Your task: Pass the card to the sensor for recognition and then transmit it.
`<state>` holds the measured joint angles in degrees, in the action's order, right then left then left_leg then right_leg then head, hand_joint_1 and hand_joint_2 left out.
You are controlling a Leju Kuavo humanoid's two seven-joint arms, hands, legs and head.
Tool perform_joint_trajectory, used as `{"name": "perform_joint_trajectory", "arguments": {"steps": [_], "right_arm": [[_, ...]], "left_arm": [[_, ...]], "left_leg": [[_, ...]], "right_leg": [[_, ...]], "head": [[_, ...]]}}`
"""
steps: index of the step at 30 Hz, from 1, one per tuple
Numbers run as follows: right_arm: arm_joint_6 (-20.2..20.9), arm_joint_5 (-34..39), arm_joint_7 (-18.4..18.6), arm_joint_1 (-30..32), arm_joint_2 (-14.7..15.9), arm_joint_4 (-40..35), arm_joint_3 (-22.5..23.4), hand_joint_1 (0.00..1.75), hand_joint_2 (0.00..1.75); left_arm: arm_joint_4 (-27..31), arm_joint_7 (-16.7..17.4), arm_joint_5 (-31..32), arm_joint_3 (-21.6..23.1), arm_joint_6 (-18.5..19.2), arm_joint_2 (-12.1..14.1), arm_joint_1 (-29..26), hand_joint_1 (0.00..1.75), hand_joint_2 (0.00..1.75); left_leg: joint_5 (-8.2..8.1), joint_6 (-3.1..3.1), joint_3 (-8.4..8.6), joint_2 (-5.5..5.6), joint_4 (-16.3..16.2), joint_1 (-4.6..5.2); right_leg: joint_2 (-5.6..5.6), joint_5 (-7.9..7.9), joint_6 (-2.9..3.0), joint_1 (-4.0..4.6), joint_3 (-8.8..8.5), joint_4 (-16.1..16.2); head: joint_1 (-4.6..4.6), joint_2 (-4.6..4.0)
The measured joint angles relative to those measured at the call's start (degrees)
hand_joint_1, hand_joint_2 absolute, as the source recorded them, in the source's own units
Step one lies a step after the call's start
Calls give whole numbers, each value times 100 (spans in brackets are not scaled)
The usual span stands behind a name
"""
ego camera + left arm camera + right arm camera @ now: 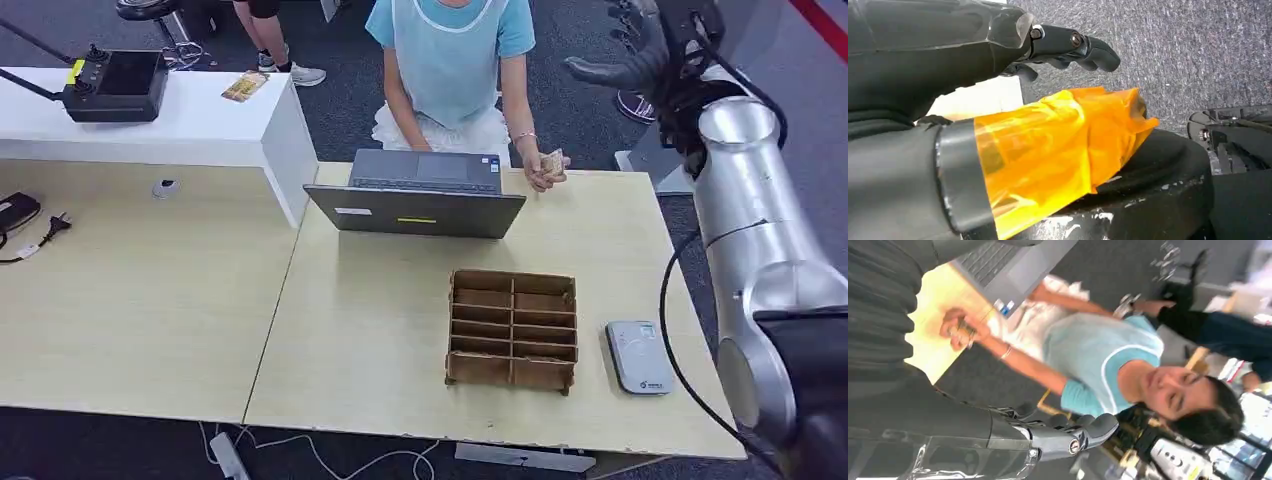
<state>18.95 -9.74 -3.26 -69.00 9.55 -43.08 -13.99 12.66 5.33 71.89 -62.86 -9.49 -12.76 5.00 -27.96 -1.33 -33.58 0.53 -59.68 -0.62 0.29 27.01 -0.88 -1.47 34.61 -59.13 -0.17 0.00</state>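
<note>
A person in a light blue top sits behind the laptop and holds a small tan card (551, 163) at the table's far edge; the card (962, 329) is also in the right wrist view. The grey-white card sensor (638, 356) lies flat near the front right of the table. My right hand (633, 55) is raised high at the far right, above and to the right of the card, fingers (1083, 432) stretched out and holding nothing. My left hand (998, 60) hangs over grey carpet with nothing in it, its thumb (1048, 145) wrapped in orange film.
A brown divided box (512, 328) stands left of the sensor. An open grey laptop (420, 195) sits at the table's far middle. A white desk (200, 130) at the back left carries a black controller (115, 86) and another tan card (246, 86). A cable loops beside my right arm.
</note>
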Motion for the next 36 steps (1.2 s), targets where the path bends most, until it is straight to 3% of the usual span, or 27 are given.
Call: {"name": "perform_joint_trajectory", "arguments": {"steps": [3, 10, 19, 29, 36], "right_arm": [[338, 845, -7, 101, 239, -133, 177, 0, 175], [564, 2111, -15, 559, 890, -566, 220, 0, 175], [813, 3392, -158, 1785, 1760, -1572, 312, 0, 175], [854, 3632, -488, 3515, 2323, -3072, 711, 0, 175], [677, 3173, -852, 5177, 2406, -4475, 1424, 0, 175]], "left_arm": [[0, -24, -35, -9, -28, 0, -2, 0, 0], [0, -39, -94, -87, -74, 0, -6, 0, 0], [0, -81, -197, -164, -98, 0, -22, 0, 0], [0, -114, -302, -271, -120, 7, -46, 0, 0], [0, -96, -389, -380, -175, -9, -63, 0, 0]], "left_leg": [[0, 0, -1, 6, -1, 0], [-4, 4, 0, 3, -2, 1], [-9, 11, -3, 12, -2, 1], [-17, 24, -3, 14, -1, 0], [-26, 29, -11, 21, 0, 1]], "right_leg": [[-6, 0, 0, 0, -2, 1], [-6, 1, -1, 0, -1, 3], [-14, 8, -12, 0, -4, 5], [-19, 15, -16, 0, -5, 6], [-31, 26, -26, 0, -6, 7]], "head": [[0, 0], [0, 0], [0, 0], [0, 0], [0, 0]]}}
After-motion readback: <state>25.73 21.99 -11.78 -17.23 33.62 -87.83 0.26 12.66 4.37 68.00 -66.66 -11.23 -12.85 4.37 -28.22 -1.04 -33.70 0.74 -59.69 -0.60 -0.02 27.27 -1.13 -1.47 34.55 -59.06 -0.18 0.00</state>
